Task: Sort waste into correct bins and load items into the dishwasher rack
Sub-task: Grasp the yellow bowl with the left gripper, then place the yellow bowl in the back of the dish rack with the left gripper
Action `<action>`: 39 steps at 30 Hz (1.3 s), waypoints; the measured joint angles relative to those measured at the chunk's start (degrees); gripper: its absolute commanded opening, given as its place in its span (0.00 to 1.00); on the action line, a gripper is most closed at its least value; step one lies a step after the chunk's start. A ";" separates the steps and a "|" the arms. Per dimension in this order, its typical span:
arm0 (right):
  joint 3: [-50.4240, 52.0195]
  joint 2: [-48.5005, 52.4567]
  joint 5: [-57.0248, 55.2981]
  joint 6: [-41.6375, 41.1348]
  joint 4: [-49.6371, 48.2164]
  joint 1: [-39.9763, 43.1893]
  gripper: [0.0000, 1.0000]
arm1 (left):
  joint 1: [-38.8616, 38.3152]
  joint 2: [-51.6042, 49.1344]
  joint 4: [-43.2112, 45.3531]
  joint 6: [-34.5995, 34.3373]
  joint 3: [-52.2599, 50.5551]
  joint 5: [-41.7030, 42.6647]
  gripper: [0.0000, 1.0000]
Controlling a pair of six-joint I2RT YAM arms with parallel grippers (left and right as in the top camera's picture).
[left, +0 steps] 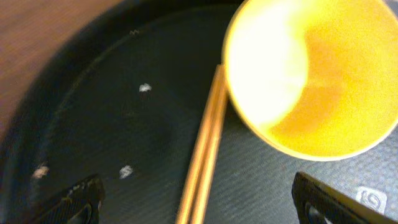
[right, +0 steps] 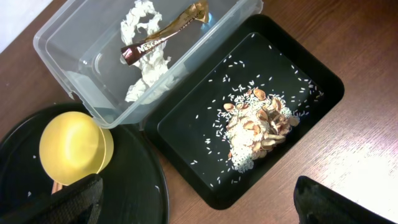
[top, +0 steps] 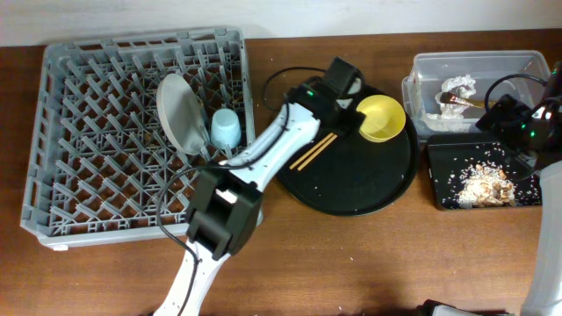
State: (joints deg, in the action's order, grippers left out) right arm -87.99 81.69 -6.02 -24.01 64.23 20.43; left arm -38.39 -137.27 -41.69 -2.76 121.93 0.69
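My left gripper [top: 344, 86] is open over the round tray; its fingers straddle the two wooden chopsticks [left: 208, 137], which lie beside the yellow bowl [left: 323, 74]. The bowl [top: 380, 118] and chopsticks [top: 314, 150] sit on that tray. The white plate [top: 180, 110] and blue cup [top: 226, 129] stand in the grey rack [top: 88, 175]. The clear tub [right: 62, 56] holds white napkins [right: 146, 68] and a brown-gold wrapper [right: 165, 34]. The black rectangular tray [right: 311, 68] holds food leftovers [right: 258, 127]. My right gripper [right: 199, 208] is open and empty above that tray. The pink cup is out of view.
The large round black tray [top: 351, 189] lies between the rack and the bins, with a few rice grains on it. A black cable [top: 281, 79] loops behind it. The right arm [top: 527, 123] stands over the bins at the table's right edge.
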 measured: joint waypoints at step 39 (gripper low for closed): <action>0.00 0.00 0.00 -0.02 0.04 0.02 0.99 | 15.74 15.54 9.81 10.56 1.07 -43.28 0.00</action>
State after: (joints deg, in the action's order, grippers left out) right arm -87.99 81.69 -6.02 -24.03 64.27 20.45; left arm -22.65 -121.73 -31.88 7.79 123.00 -42.59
